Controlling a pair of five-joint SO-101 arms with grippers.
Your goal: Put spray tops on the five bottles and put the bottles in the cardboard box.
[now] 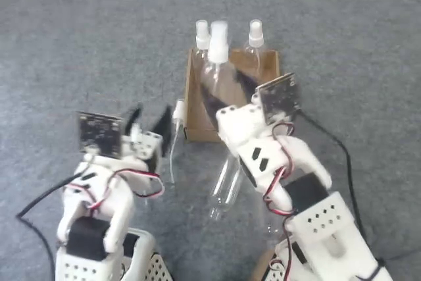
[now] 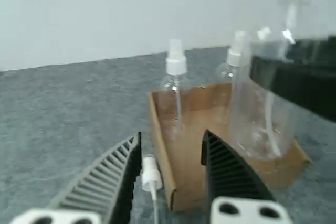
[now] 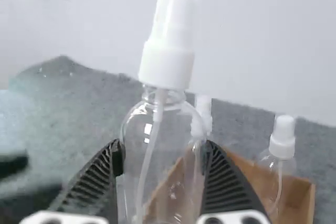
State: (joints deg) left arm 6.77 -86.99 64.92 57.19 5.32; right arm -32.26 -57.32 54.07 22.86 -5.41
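In the upper centre, over the cardboard box [image 1: 191,106], the right gripper [image 1: 227,94] clamps a capped bottle [image 1: 219,70], probably to lower it in; the left gripper [image 1: 148,125] gapes empty.

Bottles [image 1: 255,37] line the box's [image 1: 191,97] far wall; the held bottle [image 1: 217,54] hangs above its empty middle; its near-left corner is open.

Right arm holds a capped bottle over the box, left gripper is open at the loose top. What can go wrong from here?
1. The held bottle hangs close to the standing bottles in the box; lowering it may tip one.
2. The loose top lies beside the box wall; the open left gripper may catch and shove the box as it closes.
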